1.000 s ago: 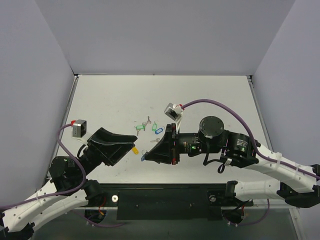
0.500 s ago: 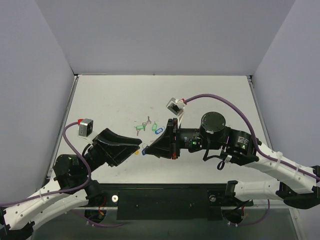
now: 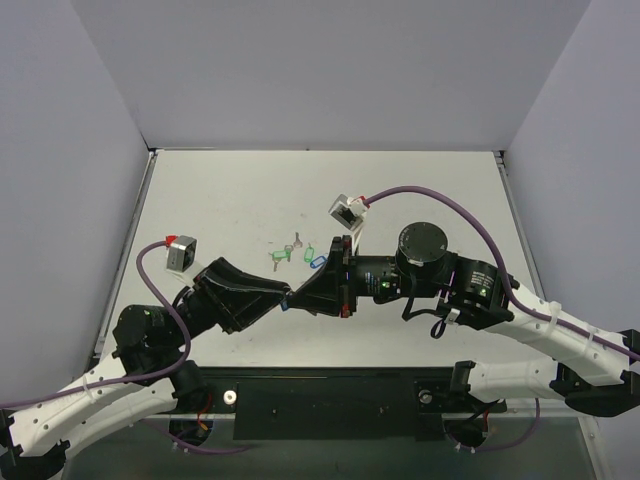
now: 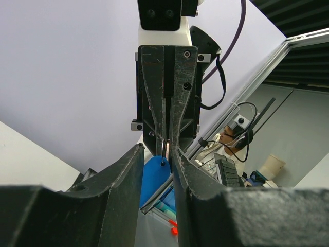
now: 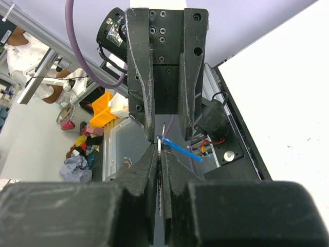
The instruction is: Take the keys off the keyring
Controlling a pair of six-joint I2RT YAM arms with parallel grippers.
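My right gripper [image 3: 298, 296] is shut on a thin silver strip seen edge on, apparently one of the keys [image 5: 161, 170]. Past its tips the wire of the keyring [image 4: 163, 150] sticks out, and the deep-blue oval tag [image 4: 153, 177] hangs from it by its hole. My left gripper [image 3: 283, 296] meets it tip to tip above the table. Its jaws stand apart on either side of the blue tag [image 5: 181, 148] and ring, with a gap showing. The yellow tag is hidden.
On the table [image 3: 420, 190] behind the grippers lie two green-tagged bunches [image 3: 280, 255] [image 3: 308, 254], a lighter blue tag [image 3: 318, 262] and a loose small key [image 3: 297, 240]. The right arm's cable [image 3: 440, 205] loops over the table's middle.
My left gripper has swung right and forward to the right gripper's tips, and its jaws have narrowed. The right gripper rose slightly with the blue tag. The yellow tag has dropped from sight.
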